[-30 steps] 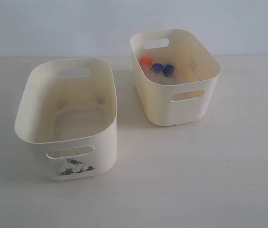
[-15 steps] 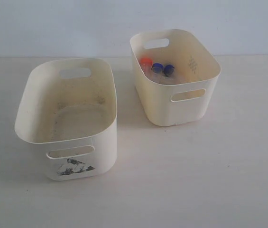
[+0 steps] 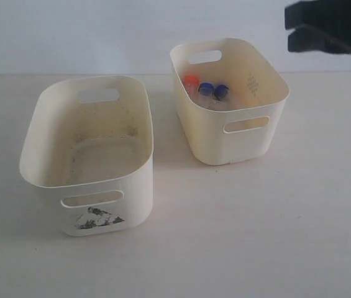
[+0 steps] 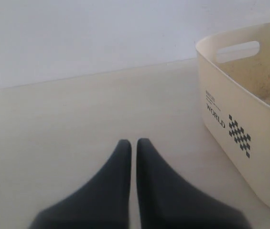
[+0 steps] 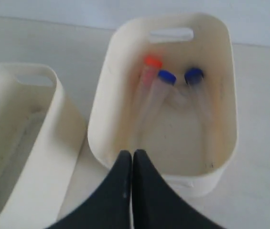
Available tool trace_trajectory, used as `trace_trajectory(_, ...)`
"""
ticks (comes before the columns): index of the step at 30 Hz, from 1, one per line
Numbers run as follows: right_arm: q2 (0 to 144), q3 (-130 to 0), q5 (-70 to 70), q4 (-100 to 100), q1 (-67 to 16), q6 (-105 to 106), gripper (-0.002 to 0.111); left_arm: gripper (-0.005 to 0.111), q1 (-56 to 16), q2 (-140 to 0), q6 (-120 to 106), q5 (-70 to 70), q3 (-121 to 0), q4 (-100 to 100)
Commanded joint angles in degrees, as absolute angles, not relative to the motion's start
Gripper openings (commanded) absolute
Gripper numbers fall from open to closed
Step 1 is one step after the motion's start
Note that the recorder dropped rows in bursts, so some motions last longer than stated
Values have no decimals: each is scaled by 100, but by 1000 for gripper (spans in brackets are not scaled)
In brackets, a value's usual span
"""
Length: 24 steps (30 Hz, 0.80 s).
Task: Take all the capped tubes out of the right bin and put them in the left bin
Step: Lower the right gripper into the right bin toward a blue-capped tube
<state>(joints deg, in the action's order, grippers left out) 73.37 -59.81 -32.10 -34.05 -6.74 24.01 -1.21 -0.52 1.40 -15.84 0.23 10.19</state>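
Tabletop (image 3: 256, 242) runs pale across the front of your exterior view. Nearest on it stands the left bin (image 3: 139, 186), its torn black-grey mark (image 3: 97, 219) under the handle slot that faces you. Farther back and to the right, apart from it, stands the right bin (image 3: 215, 139). The capped tubes (image 3: 207, 93) lie inside it, one with an orange-red cap (image 3: 191, 81) and two with blue caps (image 3: 206, 87), all three caps toward the far end. High in the upper right corner, your right gripper (image 3: 290, 29) hangs with its jaws pressed together, holding nothing, and its wrist camera looks down into that bin. Your left gripper (image 4: 132, 143) shows only on its own wrist camera, pinched closed and empty, well above the table beside the left bin's printed wall (image 4: 230, 129).
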Motion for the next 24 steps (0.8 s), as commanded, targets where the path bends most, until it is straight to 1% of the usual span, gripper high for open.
trace_trajectory(1,8250,-7020,-3292,-3767,-651,2568,0,4,-114,-41,206,-1494,0,1013)
trace_trajectory(3,8861,-7526,-3440,-3828,-651,2436,3,4,-114,-41,206,-1494,0,1013)
trace_trajectory(5,9440,-8038,-3538,-4120,-651,2366,14,4,-114,-41,206,-1494,0,1013)
trace_trajectory(8,10165,-8571,-3661,-4358,-651,2346,35,4,-114,-41,206,-1494,0,1013)
trace_trajectory(10,10615,-8885,-3728,-4358,-725,2305,42,4,-114,-41,206,-1494,0,1013)
trace_trajectory(11,10853,-9055,-3755,-4337,-793,2305,44,4,-114,-41,206,-1494,0,1013)
trace_trajectory(14,11454,-9547,-3813,-4269,-967,2214,43,4,-114,-41,206,-1494,0,1013)
trace_trajectory(18,12109,-10236,-3893,-4013,-982,1414,43,4,-114,-41,206,-1494,0,1013)
trace_trajectory(24,12826,-11061,-4393,-2833,-982,404,43,4,-114,-41,206,-1494,0,1013)
